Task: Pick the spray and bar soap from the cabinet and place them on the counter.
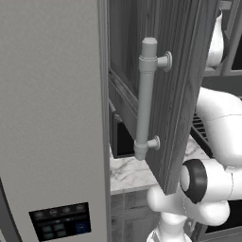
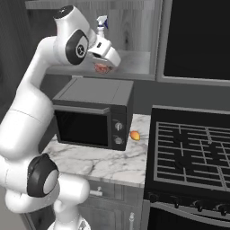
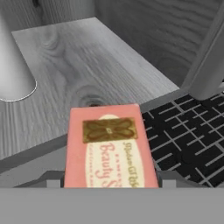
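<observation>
Pink bar soap [image 3: 110,151], gold-labelled with script lettering, apparently grasped between the jaws at the cabinet [image 3: 65,65] shelf edge.

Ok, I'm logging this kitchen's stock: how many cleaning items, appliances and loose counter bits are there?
Cleaning items: 2 (spray, soap)
Appliances: 3 (microwave, stove, fridge)
Counter bits: 1 (small orange thing)
Total: 6

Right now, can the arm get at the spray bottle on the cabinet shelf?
Probably not yet: the tool seems to hold the bar soap. Otherwise the way looks free: the spray bottle stands just beside it on the open shelf, nothing between.
</observation>
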